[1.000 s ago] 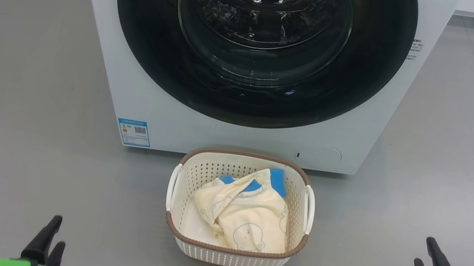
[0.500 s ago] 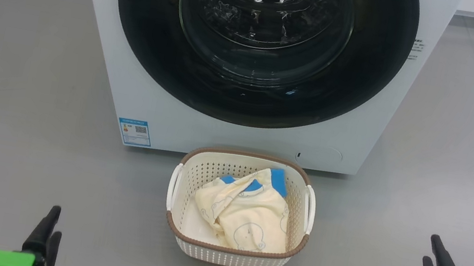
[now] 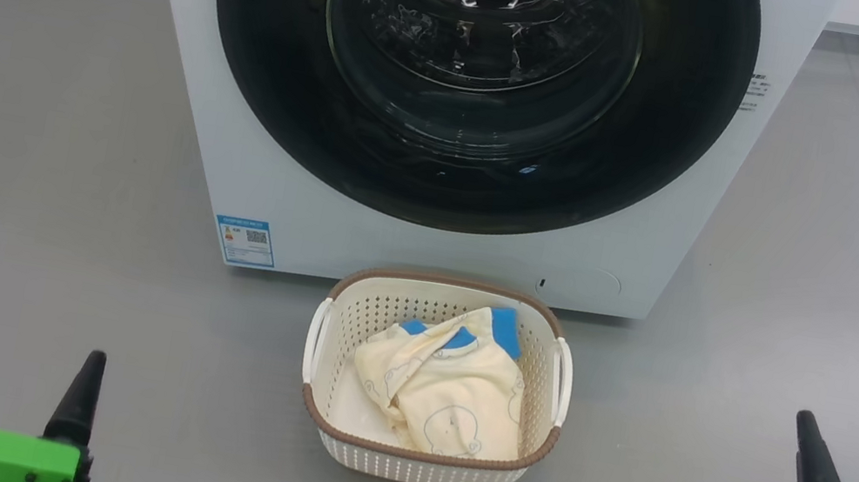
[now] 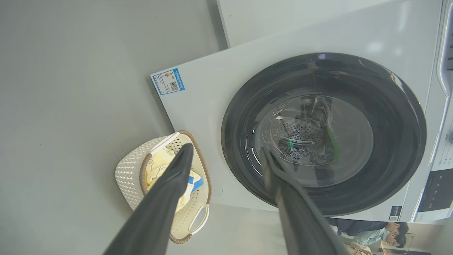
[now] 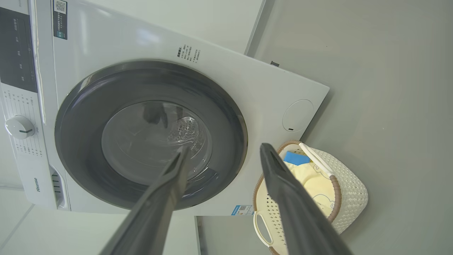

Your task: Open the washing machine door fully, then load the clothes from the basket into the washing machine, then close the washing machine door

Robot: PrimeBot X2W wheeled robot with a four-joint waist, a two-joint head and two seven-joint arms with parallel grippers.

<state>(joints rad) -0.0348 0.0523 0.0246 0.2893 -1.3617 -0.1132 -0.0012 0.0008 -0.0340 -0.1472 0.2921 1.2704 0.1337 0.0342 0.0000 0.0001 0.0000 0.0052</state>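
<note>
Sitting shut on the washing machine (image 3: 250,156), the washing machine door (image 3: 475,81) is facing the robot. The clothes (image 3: 448,386) are lying bunched in the basket (image 3: 307,409) on the floor, just in front of the machine. The left gripper (image 4: 226,150) & right gripper (image 5: 224,148) are hanging w/ jaws spread, empty, well apart from basket.

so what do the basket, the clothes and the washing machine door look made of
The basket: probably moulded plastic, matte cream, regular perforations. The clothes: soft fabric, maybe cotton knit, in limp folds. The washing machine door: glossy black ring, plastic or glass, around a clear bowl, likely glass, with reflections.
</note>
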